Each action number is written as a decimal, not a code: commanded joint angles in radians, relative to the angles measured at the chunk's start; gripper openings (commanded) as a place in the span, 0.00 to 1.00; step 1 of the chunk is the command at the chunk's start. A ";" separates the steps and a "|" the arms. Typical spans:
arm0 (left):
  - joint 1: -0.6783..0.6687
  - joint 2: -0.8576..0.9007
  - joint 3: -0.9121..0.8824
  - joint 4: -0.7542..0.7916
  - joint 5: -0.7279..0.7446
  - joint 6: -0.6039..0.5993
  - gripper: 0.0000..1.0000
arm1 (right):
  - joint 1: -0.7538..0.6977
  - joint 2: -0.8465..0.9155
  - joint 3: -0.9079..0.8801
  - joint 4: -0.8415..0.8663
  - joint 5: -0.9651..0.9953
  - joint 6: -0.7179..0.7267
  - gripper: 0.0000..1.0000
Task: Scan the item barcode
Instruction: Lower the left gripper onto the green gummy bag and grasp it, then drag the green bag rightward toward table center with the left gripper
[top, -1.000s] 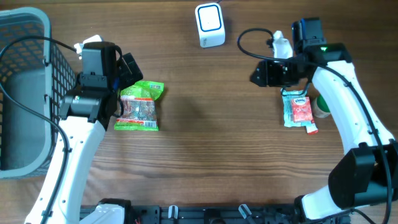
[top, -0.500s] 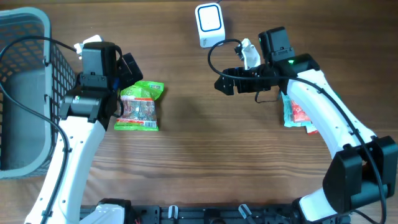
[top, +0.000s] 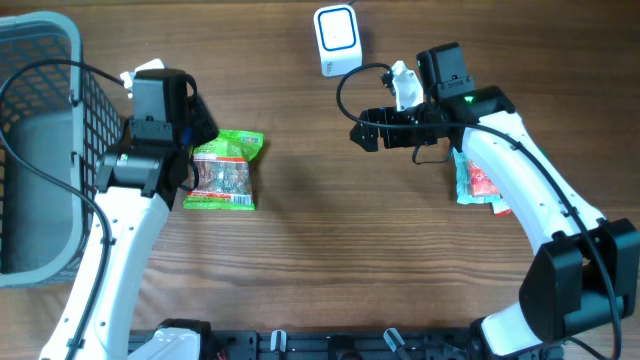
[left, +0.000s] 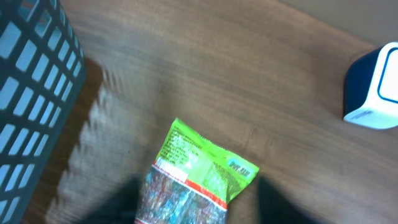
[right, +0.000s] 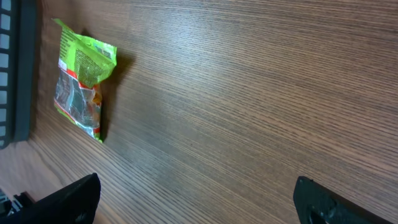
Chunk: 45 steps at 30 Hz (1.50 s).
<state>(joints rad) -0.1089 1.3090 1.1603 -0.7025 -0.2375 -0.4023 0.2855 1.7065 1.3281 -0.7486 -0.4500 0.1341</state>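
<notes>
1. Two grippers are in view. The left gripper (top: 204, 126) hangs over the far end of the green bag (top: 224, 170). Its fingers (left: 115, 202) are dark blurs on either side of the bag, partway apart, and I cannot tell whether they pinch it.
2. The right gripper (right: 199, 205) is spread wide and holds nothing, above bare table (top: 320, 250).
3. The bag lies flat on the table, right of the basket (top: 45, 20) with the left arm between them, and well apart from the scanner (top: 337, 40).
4. The scanner stands at the far edge, near the right gripper.
5. A red pouch (top: 478, 182) lies partly under the right arm.
</notes>
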 joint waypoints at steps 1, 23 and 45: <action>0.006 0.028 -0.002 -0.059 0.008 -0.054 0.04 | -0.001 -0.002 -0.010 0.005 0.013 0.000 1.00; 0.081 0.482 -0.054 0.042 0.108 -0.050 0.04 | -0.001 -0.002 -0.010 0.005 0.013 0.000 1.00; -0.331 0.552 -0.062 0.087 0.409 -0.084 0.04 | -0.001 -0.002 -0.010 0.005 0.013 0.000 1.00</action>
<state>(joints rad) -0.3565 1.8351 1.1152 -0.6434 0.1482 -0.4618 0.2855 1.7065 1.3281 -0.7464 -0.4469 0.1341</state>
